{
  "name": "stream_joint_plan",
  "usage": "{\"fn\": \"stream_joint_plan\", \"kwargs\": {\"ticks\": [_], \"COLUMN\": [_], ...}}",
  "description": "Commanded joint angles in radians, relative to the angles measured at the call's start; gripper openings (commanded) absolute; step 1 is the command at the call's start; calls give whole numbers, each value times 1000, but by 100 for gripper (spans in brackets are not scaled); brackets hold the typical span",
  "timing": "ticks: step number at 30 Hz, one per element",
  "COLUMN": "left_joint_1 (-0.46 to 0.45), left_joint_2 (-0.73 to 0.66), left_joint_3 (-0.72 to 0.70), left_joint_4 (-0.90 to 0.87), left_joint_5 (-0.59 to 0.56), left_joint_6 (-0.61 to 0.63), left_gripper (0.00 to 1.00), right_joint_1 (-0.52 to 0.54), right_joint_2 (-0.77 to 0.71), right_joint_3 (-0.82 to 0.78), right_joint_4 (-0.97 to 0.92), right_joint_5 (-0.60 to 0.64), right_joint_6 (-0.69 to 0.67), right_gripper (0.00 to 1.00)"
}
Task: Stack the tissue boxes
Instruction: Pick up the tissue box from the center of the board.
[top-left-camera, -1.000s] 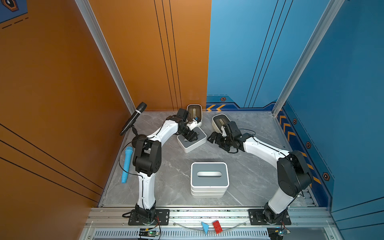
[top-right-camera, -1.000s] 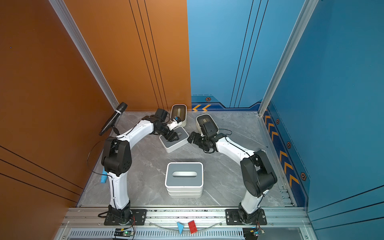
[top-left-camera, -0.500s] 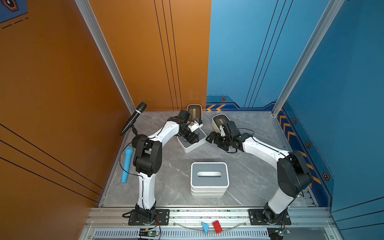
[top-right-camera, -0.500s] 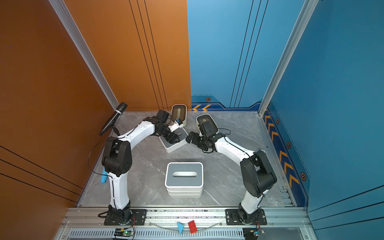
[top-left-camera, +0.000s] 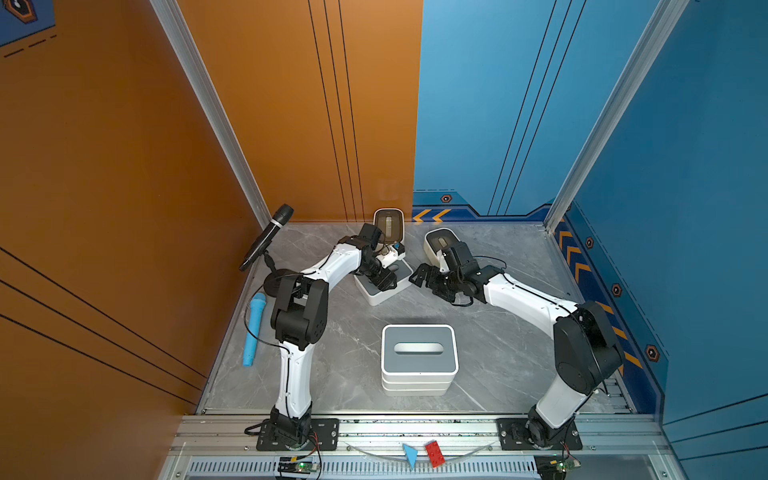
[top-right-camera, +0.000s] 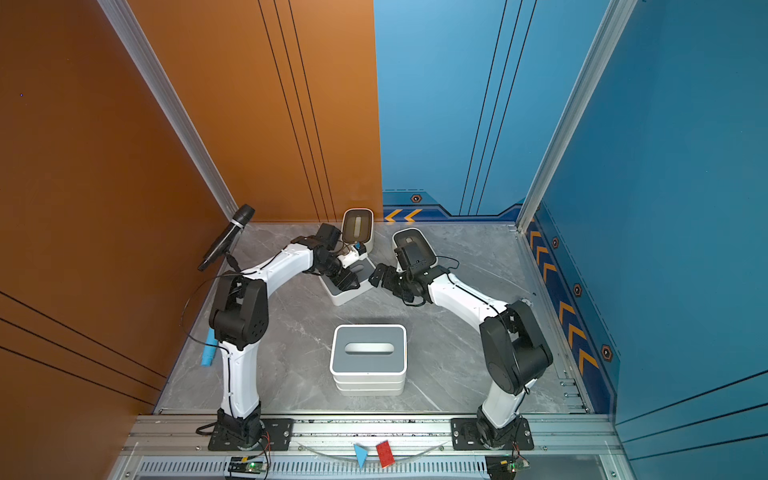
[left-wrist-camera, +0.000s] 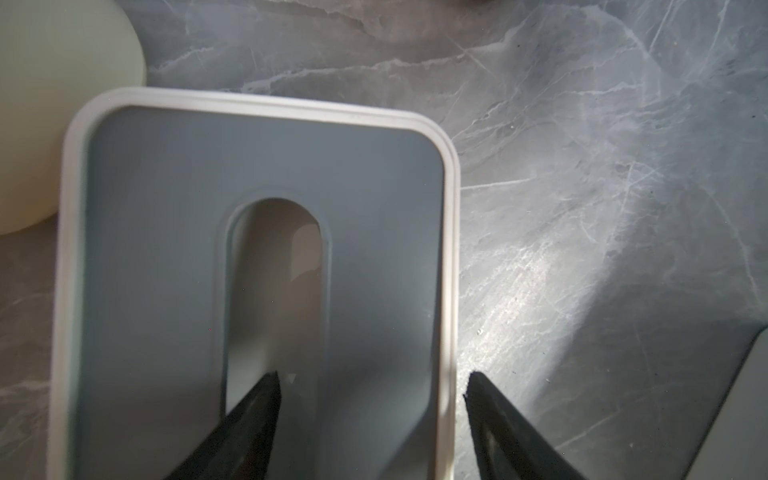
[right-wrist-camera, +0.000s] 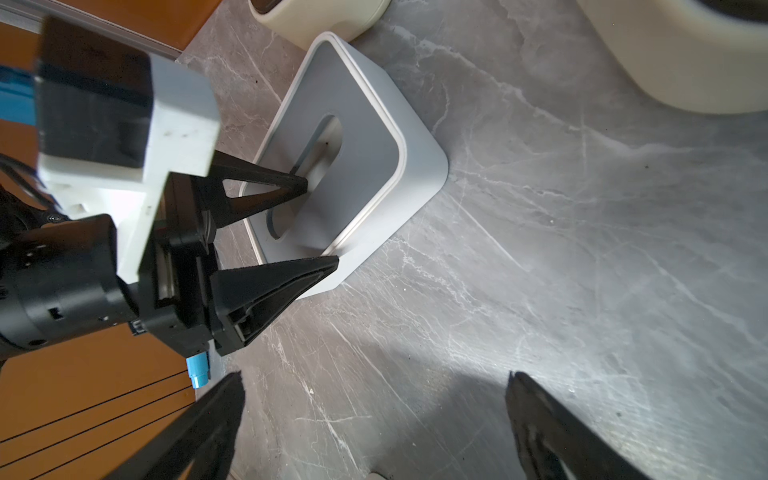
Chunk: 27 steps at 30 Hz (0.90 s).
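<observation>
A stack of grey-lidded tissue boxes (top-left-camera: 419, 353) (top-right-camera: 368, 353) stands at the front middle of the table. Another grey-lidded box (top-left-camera: 384, 294) (top-right-camera: 345, 296) (left-wrist-camera: 166, 249) (right-wrist-camera: 365, 137) lies further back. My left gripper (top-left-camera: 384, 280) (top-right-camera: 349, 280) (left-wrist-camera: 372, 376) (right-wrist-camera: 321, 221) is open astride its side wall: one finger is in the lid slot, the other just outside the rim with a small gap. My right gripper (top-left-camera: 417, 276) (top-right-camera: 376, 276) (right-wrist-camera: 376, 374) is open and empty over bare table beside that box. Two cream boxes with dark lids (top-left-camera: 388, 226) (top-left-camera: 440, 245) stand tilted at the back.
A black microphone (top-left-camera: 266, 237) on a stand leans at the left wall, and a blue microphone (top-left-camera: 254, 328) lies along the table's left edge. The cream boxes (left-wrist-camera: 50, 104) (right-wrist-camera: 685, 62) are close behind both grippers. Walls close in the table on three sides.
The left gripper's jaws have widened around the box's wall. The right gripper has edged slightly toward that box. The stack has not moved.
</observation>
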Motion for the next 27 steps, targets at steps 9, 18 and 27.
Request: {"fn": "stream_joint_plan", "kwargs": {"ticks": [9,18,27], "left_joint_1": [-15,-22,-22], "left_joint_2": [30,25,-5], "left_joint_3": [21,18,22], "left_joint_4": [-40,-39,-39], "left_joint_5": [-44,-69,-70], "left_joint_6": [27,28,26], "left_gripper": [67,61,45], "right_joint_1": [1,-3,0], "right_joint_2": [18,14,-7], "right_joint_3": [24,29,20], "right_joint_4": [-10,-12,-13], "right_joint_5": [-20,-27,-30], "right_joint_6": [-21,-21,-19], "right_gripper": [100,100,100]}}
